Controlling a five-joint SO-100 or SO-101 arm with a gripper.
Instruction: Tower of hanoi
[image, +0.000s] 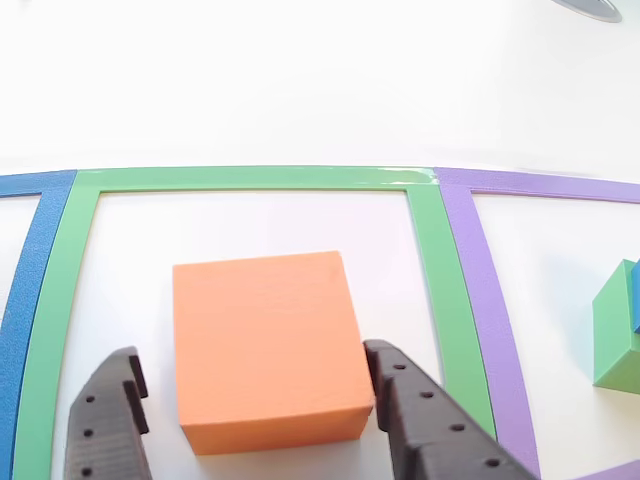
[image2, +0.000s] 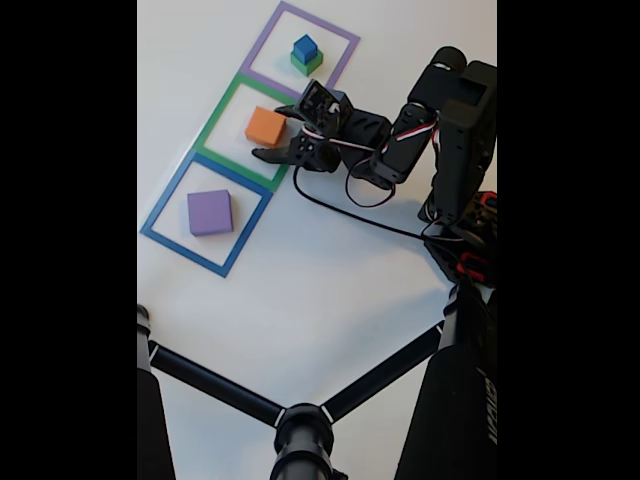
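The orange block (image: 265, 345) sits inside the green tape square (image: 250, 179), also seen in the fixed view (image2: 265, 126). My gripper (image: 252, 352) is open and low over the table, one black finger on each side of the orange block. The right finger (image: 400, 400) is close against the block and the left finger (image: 110, 420) stands a little apart from it. In the fixed view the gripper (image2: 270, 131) straddles the same block. The green block (image2: 308, 65) carries the blue cube (image2: 305, 46) in the purple tape square (image2: 300, 50). The purple block (image2: 210, 212) lies in the blue tape square (image2: 165, 205).
The green block (image: 615, 325) shows at the right edge of the other view, past the purple tape (image: 485, 300). A black tripod (image2: 300, 425) spreads across the table's near side. The arm's base and cables (image2: 460, 210) stand at the right.
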